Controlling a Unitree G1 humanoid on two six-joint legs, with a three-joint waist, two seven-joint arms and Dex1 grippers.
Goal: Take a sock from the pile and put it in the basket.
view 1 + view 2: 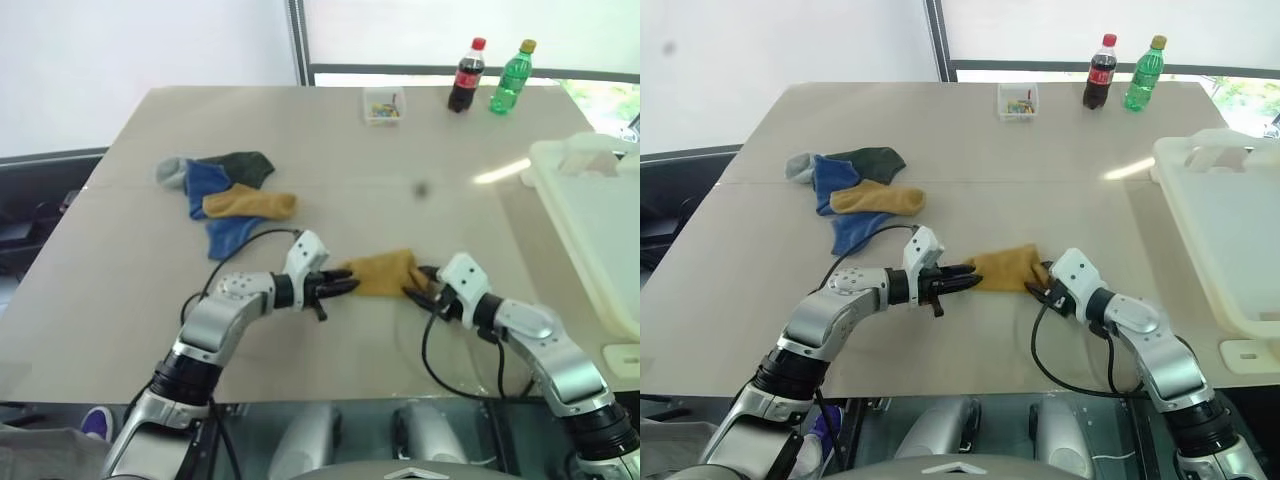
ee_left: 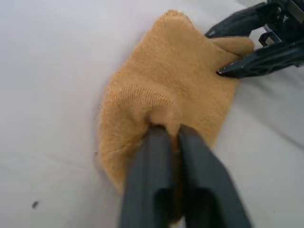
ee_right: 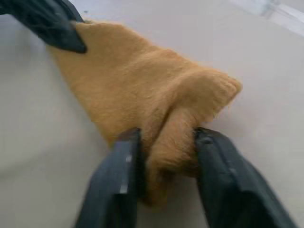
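A broad beige laminate desk (image 1: 330, 150) carries everything. At its right edge stands the large cream-white plastic rectangular basket (image 1: 590, 215), moulded loop handle on the far rim.

The pile (image 1: 225, 195) of small soft socks, blue, dark green, grey and one mustard, is spread toward the left edge, well apart from the basket.

A single mustard-yellow knitted sock (image 1: 385, 272) is seen lying near the front edge, about midway between the left and right edges, and is held at both ends.

- Left pincer (image 2: 166, 128): closed, a fold of the sock's left end nipped between the tips.
- Right pincer (image 3: 164, 137): closed on a bunched ridge of the right end; fabric is wedged between its two fingers.

Along the far edge are noted a red-capped cola bottle (image 1: 466, 75), a green plastic bottle (image 1: 512, 77) and a small clear box (image 1: 382, 105) of coloured bits.

Risks, as judged:
- With both ends gripped, the sock could be stretched taut or tugged from one grip if the arms part.
- The left nip looks shallow and could slip.
- If the left grip is not let go, the carry to the basket may be hindered.
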